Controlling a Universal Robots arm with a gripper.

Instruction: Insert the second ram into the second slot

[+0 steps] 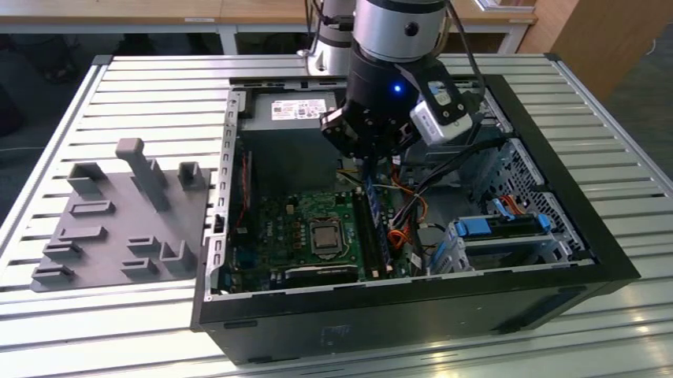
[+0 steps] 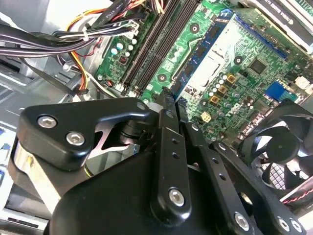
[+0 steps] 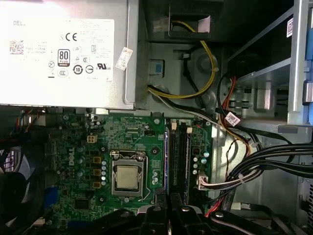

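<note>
The second ram [image 2: 205, 49] is a dark-blue stick with dark chips. It hangs from my fingertips above the board. Below it lie black empty slots [image 2: 156, 44] [image 3: 186, 156]. My gripper [image 2: 166, 98] reaches down into the open computer case [image 1: 589, 236], with its black fingers shut on the stick. The fingertips [image 3: 161, 197] are right at one end of the stick. In the exterior view the gripper [image 1: 368, 169] hangs over the far end of the slots.
A power supply [image 3: 63, 54] fills the case's far end. Bundled black and coloured cables [image 2: 73, 34] [image 3: 254, 166] run close beside the slots. A black fan [image 2: 279, 147] sits past the processor. Blue drive brackets [image 1: 505, 228] are at the exterior view's right, and a grey fixture [image 1: 116, 220] lies left of the case.
</note>
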